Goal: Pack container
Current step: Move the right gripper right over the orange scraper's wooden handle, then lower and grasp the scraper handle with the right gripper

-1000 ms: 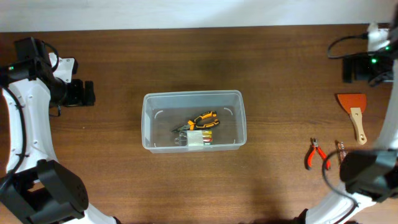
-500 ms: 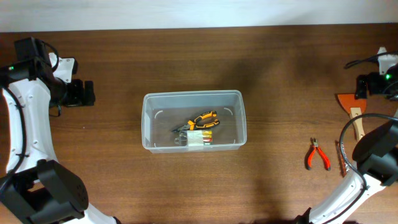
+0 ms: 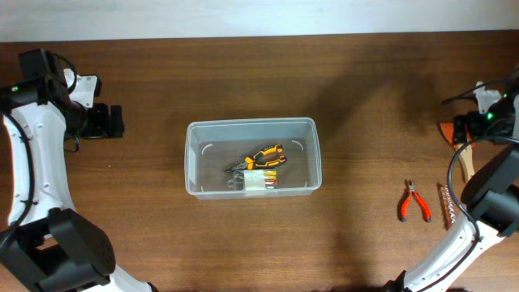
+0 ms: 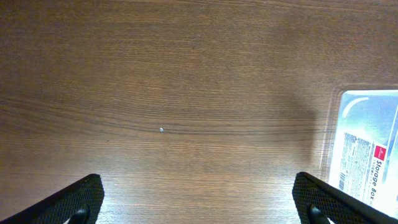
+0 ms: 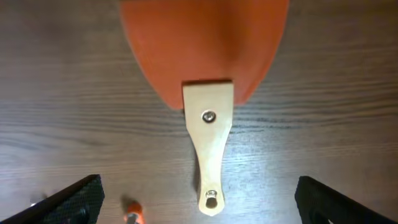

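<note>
The container [image 3: 251, 123] is a clear rectangular tub in the middle of the table; its corner shows in the left wrist view [image 4: 367, 149]. It holds orange-and-black pliers [image 3: 264, 156] and a small clear case of bits [image 3: 258, 182]. My left gripper [image 3: 112, 122] is open and empty over bare wood left of the tub [image 4: 199, 208]. My right gripper [image 3: 474, 128] is open and hovers over a scraper [image 3: 467, 166] at the far right. The scraper has an orange blade [image 5: 205, 43] and a pale wooden handle [image 5: 208, 143], which lies between my open fingers [image 5: 199, 210].
Red-handled pliers [image 3: 413, 203] lie on the table near the right front, with a thin brownish tool [image 3: 443, 201] beside them. An orange handle tip [image 5: 130, 210] shows at the bottom of the right wrist view. A white wall edge runs along the table's back.
My right arm has swung from the far back right corner forward and down, so its gripper is now over the scraper. The left arm and the tub have not moved.
</note>
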{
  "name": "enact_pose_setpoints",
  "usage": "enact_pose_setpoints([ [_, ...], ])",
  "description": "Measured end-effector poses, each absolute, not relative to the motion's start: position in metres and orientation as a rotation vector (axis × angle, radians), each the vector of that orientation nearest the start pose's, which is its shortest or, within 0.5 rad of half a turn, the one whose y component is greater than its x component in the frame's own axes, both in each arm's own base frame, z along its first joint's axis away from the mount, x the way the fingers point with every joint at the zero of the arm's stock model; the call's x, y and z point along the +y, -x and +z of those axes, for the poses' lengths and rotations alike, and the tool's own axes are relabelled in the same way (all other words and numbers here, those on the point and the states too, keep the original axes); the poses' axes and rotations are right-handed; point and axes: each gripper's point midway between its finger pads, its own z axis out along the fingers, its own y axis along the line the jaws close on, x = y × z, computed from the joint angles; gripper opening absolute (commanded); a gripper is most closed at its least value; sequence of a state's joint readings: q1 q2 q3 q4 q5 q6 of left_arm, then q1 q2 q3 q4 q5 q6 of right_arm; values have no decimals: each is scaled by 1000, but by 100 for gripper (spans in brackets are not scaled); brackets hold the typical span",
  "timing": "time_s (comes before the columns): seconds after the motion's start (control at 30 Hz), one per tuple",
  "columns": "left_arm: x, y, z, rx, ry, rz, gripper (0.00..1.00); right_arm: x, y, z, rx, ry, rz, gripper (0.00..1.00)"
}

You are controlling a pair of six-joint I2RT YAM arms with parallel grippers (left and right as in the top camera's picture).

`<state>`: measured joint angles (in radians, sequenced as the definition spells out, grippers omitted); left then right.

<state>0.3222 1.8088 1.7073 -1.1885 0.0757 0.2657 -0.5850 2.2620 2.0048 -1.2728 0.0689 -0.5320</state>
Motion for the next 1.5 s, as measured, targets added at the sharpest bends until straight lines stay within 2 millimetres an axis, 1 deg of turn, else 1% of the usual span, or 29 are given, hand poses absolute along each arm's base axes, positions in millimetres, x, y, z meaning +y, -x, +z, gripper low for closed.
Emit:
enact_pose_setpoints([
  [0.1,114,-384,169,2850,65,13,99,-261,-359,55,3168,-102,-117,99],
  [0.23,114,-384,169,2850,65,13,99,-269,-349,43,3178,-141,-120,99],
  [0.43,114,-384,169,2850,65,13,99,-274,-336,33,3199,-180,-104,99],
  [0.7,114,-384,169,2850,65,13,99,-270,-338,30,3202,-162,-99,99],
  [0.8,114,-384,169,2850,65,13,99,-267,-339,23,3218,-148,-85,99],
  [0.97,114,-384,169,2850,65,13,99,-264,-339,5,3245,-139,-58,99],
  [1.03,114,-384,169,2850,65,13,99,-265,-339,2,3246,-139,-58,99],
  [1.3,114,-384,169,2850,65,13,99,-268,-343,1,3228,-128,-74,99],
  [1.37,114,-384,169,2850,65,13,99,-268,-345,1,3223,-123,-75,100],
  [1.47,114,-384,169,2850,65,13,99,-269,-347,1,3214,-118,-78,94],
  [1.5,114,-384,169,2850,65,13,99,-269,-347,1,3212,-117,-76,90],
])
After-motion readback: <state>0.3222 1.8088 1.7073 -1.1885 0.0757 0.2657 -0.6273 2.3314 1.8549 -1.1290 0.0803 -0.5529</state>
